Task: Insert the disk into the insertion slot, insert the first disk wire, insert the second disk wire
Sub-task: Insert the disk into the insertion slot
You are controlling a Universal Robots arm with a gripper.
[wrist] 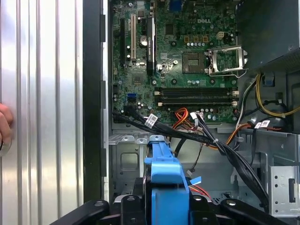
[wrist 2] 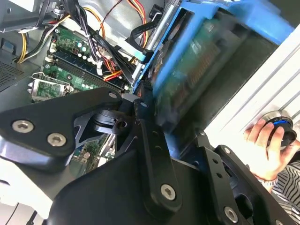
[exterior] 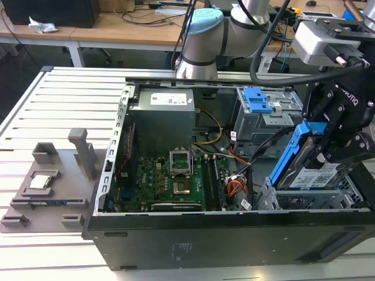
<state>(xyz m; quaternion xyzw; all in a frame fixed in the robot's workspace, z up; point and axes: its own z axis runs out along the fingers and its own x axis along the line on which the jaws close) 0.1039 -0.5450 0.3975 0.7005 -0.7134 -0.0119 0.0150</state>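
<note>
My gripper [exterior: 331, 146] is shut on the disk [exterior: 309, 171], a silver drive with a white-and-blue label in a bright blue carrier. I hold it tilted, its lower end just over the insertion slot [exterior: 328, 200], the grey perforated cage at the case's near corner on the exterior view's right. In the second wrist view the blue carrier [wrist 2: 206, 47] sits between the black fingers [wrist 2: 149, 140]. The first wrist view shows the carrier's end [wrist: 164, 180] above the cage floor [wrist: 124, 161]. Black labelled cables [wrist: 154, 123] run across beside the cage; which are the disk wires I cannot tell.
The open case [exterior: 176, 240] holds a green motherboard [exterior: 170, 181], a power supply [exterior: 164, 114] and a taller grey box with a blue latch [exterior: 256, 99]. A grey fixture [exterior: 53, 187] lies on the slatted table. A person's hand [wrist 2: 265, 136] rests on a knob beside the case.
</note>
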